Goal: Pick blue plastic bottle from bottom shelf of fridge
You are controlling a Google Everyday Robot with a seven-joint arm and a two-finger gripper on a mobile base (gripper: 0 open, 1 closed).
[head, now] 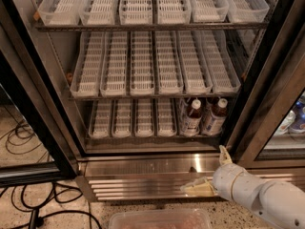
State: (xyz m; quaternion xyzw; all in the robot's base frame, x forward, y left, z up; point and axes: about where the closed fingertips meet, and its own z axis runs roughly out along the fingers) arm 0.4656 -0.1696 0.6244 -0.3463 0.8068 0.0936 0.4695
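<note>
The fridge (pixel 143 173) stands open, with rows of white slotted trays. On the bottom shelf (pixel 133 136), at its right end, two small bottles stand side by side, each with a white cap, dark liquid and a pale bluish label: one on the left (pixel 191 119), one on the right (pixel 214 118). I cannot tell which one is the blue plastic bottle. My gripper (pixel 210 171) is open and empty. It is low in front of the steel louvred base, below and slightly right of the bottles, outside the fridge. One finger (pixel 224 155) points up and the other (pixel 196 189) points left.
The black door frame (pixel 33 109) runs down the left. Cables (pixel 28 206) lie on the floor at the lower left. A clear plastic bin (pixel 159 219) sits at the bottom edge. A neighbouring glass door (pixel 293 123) with bottles behind it is on the right.
</note>
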